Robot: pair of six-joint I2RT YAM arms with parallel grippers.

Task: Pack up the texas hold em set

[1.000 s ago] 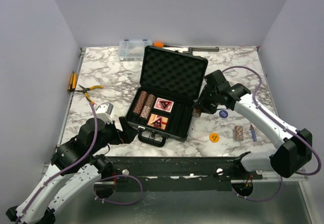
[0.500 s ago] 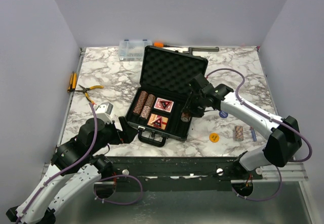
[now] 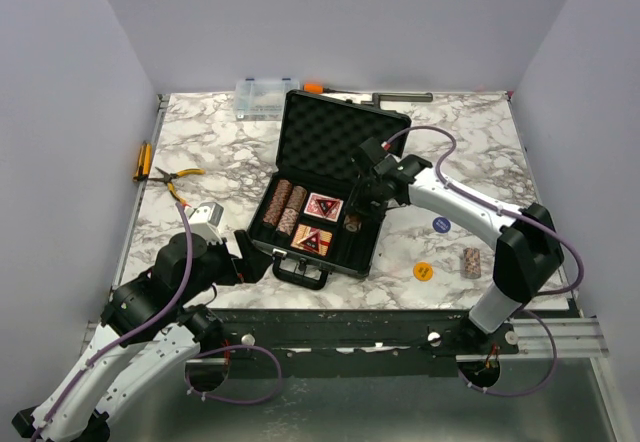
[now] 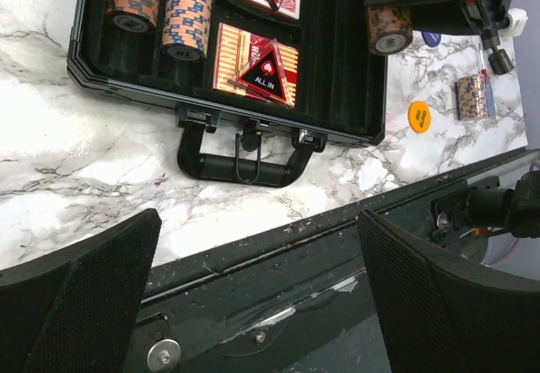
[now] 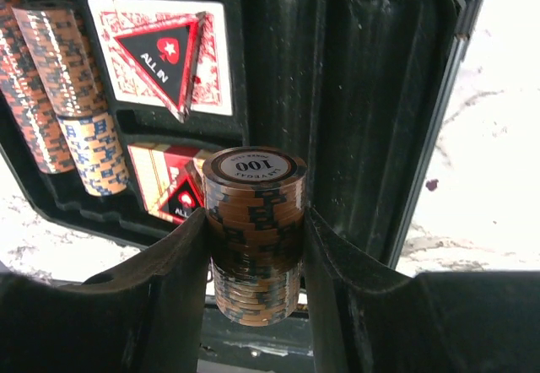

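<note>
The black case (image 3: 366,249) lies open mid-table with its foam lid (image 3: 345,147) upright. Two brown chip stacks (image 3: 280,208) fill its left slots, and two red card decks (image 3: 322,207) with triangular tokens (image 4: 266,73) lie beside them. My right gripper (image 5: 255,221) is shut on another brown chip stack (image 5: 253,229) and holds it just above the case's empty right slots (image 5: 354,94). My left gripper (image 4: 257,305) hangs open over the table's front edge, near the case handle (image 4: 245,166). A further chip stack (image 3: 470,261), a blue token (image 3: 441,225) and an orange token (image 3: 422,271) lie right of the case.
A clear organiser box (image 3: 262,99) and a long tool (image 3: 370,95) sit at the back edge. Yellow-handled pliers (image 3: 178,177) and an orange screwdriver (image 3: 140,162) lie at the far left. The metal front rail (image 4: 278,246) runs under my left gripper.
My right gripper has carried the chip stack leftward from the table beside the case to over the case's right slots. The left arm has stayed still.
</note>
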